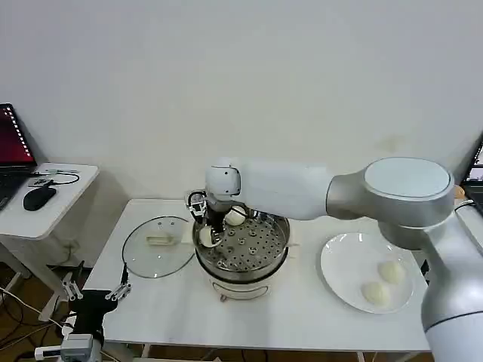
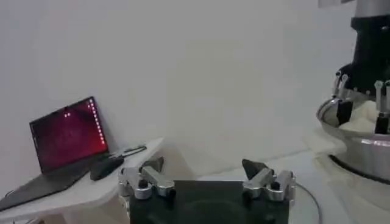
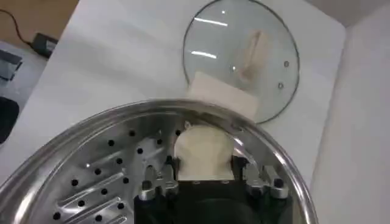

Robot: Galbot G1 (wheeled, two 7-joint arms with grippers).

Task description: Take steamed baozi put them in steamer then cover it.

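The steamer (image 1: 260, 265) stands mid-table on its white base. My right gripper (image 1: 209, 228) reaches down inside it at the side nearest the cover, shut on a cream-white baozi (image 3: 204, 151) just above the perforated floor (image 3: 97, 182). Its fingers (image 3: 239, 165) press both sides of the bun. A second baozi (image 1: 235, 216) lies at the steamer's back. Two more baozi (image 1: 392, 271) (image 1: 376, 292) rest on the white plate (image 1: 339, 264). The glass cover (image 1: 158, 245) (image 3: 244, 55) lies flat on the table left of the steamer. My left gripper (image 1: 96, 290) (image 2: 204, 165) hangs open and parked off the table's front-left corner.
A small side table (image 1: 56, 196) at the left carries a laptop (image 2: 67, 134) and a black mouse (image 1: 38, 197). The plate sits close to the table's right edge. Bare tabletop (image 1: 249, 320) runs along the front in front of the steamer.
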